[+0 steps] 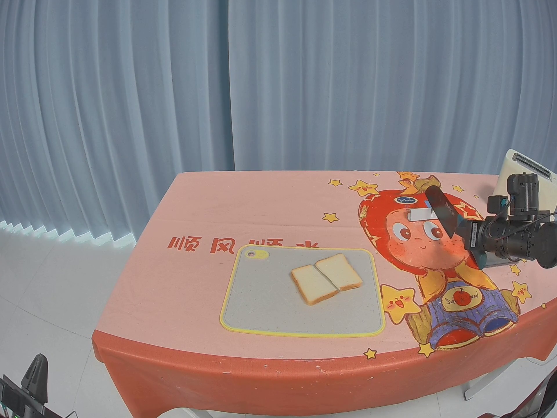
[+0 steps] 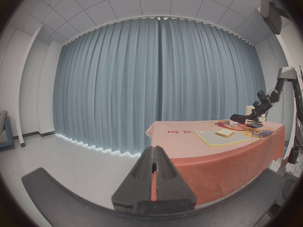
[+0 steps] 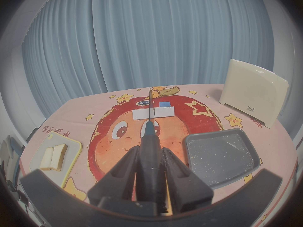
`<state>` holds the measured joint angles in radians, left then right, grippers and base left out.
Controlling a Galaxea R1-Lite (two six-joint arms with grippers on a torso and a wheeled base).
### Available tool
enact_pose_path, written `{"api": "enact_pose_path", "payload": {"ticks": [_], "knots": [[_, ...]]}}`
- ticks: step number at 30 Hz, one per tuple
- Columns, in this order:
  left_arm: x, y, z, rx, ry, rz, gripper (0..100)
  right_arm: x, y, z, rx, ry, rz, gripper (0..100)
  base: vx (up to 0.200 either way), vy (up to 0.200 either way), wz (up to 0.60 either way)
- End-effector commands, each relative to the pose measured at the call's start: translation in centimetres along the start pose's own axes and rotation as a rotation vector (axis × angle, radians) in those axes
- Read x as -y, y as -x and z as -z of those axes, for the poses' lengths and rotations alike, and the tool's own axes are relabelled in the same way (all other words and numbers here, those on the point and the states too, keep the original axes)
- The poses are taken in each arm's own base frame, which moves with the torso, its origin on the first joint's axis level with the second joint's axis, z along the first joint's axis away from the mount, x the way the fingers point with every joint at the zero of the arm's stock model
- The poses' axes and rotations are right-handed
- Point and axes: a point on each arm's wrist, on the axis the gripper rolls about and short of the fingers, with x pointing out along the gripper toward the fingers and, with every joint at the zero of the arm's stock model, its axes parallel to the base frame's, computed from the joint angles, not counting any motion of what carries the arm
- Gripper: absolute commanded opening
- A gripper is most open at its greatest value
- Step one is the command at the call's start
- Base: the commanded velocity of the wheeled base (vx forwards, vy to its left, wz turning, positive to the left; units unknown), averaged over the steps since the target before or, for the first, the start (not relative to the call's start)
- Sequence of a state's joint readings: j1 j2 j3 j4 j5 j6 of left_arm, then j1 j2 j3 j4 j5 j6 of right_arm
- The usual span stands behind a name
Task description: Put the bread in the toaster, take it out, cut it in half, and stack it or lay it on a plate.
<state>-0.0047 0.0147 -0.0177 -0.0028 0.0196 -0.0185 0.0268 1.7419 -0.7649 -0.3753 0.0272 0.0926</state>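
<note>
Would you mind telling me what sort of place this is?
Probably a staged lab or demo room, not a kitchen: floor-length curtains, an office-style panel ceiling, and one cartoon-cloth table holding a toaster.

Grey-blue curtain (image 1: 290,59) behind cartoon-printed tablecloth (image 1: 232,216)

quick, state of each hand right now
left hand: closed, holding nothing
right hand: closed on the knife

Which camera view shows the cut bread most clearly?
The head view: the bread halves lie side by side on the cutting board, seen from above. The left wrist view shows them small and far off, side-on; the right one shows them closer, at the left edge.
</note>
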Motion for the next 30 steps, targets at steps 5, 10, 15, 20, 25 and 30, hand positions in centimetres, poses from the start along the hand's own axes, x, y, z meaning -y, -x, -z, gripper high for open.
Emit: {"api": "enact_pose_path", "payload": {"ticks": [5, 10, 15, 20, 25, 30], "knots": [[-0.01, -0.11, 0.49, -0.015, 0.0, -0.001, 0, -0.07, 0.11, 0.01, 0.002, 0.0, -0.002, 0, 0.0, 0.0, 0.0], [-0.01, -0.11, 0.49, -0.015, 0.0, -0.001, 0, 0.06, -0.11, 0.35, -0.013, 0.0, 0.001, 0, 0.0, 0.0, 0.0], [-0.01, -0.11, 0.49, -0.015, 0.0, -0.001, 0, 0.16, -0.23, 0.42, -0.018, -0.002, 0.004, 0, 0.0, 0.0, 0.0], [-0.01, -0.11, 0.49, -0.015, 0.0, -0.001, 0, 0.18, -0.27, 0.63, -0.025, -0.002, 0.005, 0, 0.0, 0.0, 0.0], [-0.01, -0.11, 0.49, -0.015, 0.0, -0.001, 0, 0.1, -0.28, 0.72, -0.029, -0.004, 0.003, 0, 0.0, 0.0, 0.0], [-0.01, -0.11, 0.49, -0.015, 0.0, -0.001, 0, 0.05, -0.28, 0.73, -0.029, -0.009, 0.0, 0, 0.0, 0.0, 0.0]]}}
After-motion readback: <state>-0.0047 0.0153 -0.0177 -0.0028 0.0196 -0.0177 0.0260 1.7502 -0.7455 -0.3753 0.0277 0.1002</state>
